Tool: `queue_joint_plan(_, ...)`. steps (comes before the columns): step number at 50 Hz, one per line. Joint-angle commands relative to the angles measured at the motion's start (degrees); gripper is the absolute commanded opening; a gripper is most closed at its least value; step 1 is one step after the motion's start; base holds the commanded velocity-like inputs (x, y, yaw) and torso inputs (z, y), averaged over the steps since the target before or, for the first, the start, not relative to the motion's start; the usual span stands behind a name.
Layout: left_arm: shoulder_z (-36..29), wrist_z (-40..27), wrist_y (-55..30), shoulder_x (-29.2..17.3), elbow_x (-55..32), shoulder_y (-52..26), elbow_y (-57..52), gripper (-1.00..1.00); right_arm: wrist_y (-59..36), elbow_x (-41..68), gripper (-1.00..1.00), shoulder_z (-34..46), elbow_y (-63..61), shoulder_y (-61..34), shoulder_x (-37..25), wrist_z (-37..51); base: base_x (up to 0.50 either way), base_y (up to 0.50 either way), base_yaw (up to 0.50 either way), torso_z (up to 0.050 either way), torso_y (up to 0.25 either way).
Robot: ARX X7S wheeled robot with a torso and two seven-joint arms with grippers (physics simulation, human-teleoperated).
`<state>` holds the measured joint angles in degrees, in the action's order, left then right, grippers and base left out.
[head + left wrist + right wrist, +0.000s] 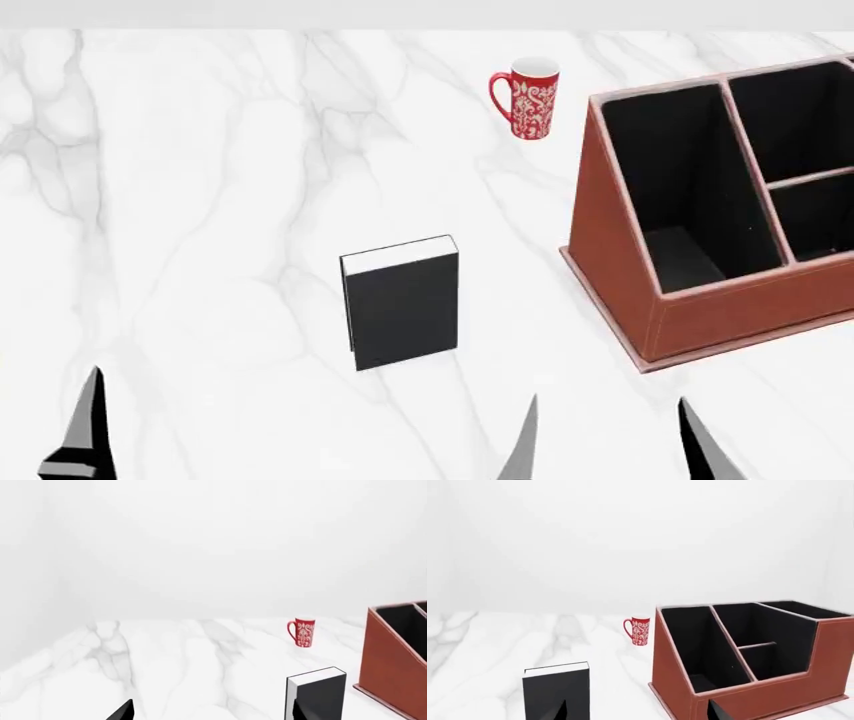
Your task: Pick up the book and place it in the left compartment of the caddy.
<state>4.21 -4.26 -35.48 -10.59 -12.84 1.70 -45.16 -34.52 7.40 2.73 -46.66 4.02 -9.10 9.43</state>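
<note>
The black book [400, 310] with white page edges stands upright on the marble table, left of the caddy [627, 250]. It also shows in the left wrist view [320, 695] and the right wrist view [557, 690]. The caddy's left compartment [667, 170] is a long black-lined slot, also seen in the right wrist view [690, 640]. My right gripper [607, 450] is open and empty, nearer to me than the book and the caddy. My left gripper [210, 715] is open and empty; one of its fingers [91, 425] shows at the head view's lower left.
A red patterned mug [531, 98] stands at the back, beyond the book and left of the caddy. The caddy's two smaller sections [801, 120] lie to the right of the long slot. The white marble table [200, 200] extends to the left.
</note>
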Motion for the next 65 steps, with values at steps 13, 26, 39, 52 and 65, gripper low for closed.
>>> queue_joint_plan(13,1.3,-0.7,-0.8,-1.1,-2.1,-0.1,-2.3,1.00,-1.0,3.9,1.00,-2.8,-7.4,1.4,-1.8,-0.3,0.16,0.00,0.00,0.000,0.000)
queue_joint_plan(26,1.1,-1.0,-0.6,-1.6,-2.6,0.2,-2.6,1.00,-1.2,4.9,1.00,-3.2,-7.6,1.3,-2.3,0.1,0.50,0.00,0.00,0.000,0.000)
queue_joint_plan(39,1.1,-1.5,-0.6,-1.9,-3.3,0.1,-2.5,1.00,-0.9,5.0,1.00,-2.6,-7.1,1.3,-2.8,0.8,0.50,0.00,0.00,0.000,0.001)
queue_joint_plan(52,1.0,-1.9,-0.2,-2.3,-3.7,0.1,-2.4,1.00,-0.2,5.8,1.00,-1.6,-6.9,1.4,-3.3,0.7,0.39,0.00,0.00,0.000,0.001)
queue_joint_plan(65,0.7,-2.3,0.0,-2.7,-4.0,0.2,-2.3,1.00,0.0,6.5,1.00,-2.0,-6.3,1.5,-3.6,1.3,0.00,-0.38,0.00,0.000,0.000)
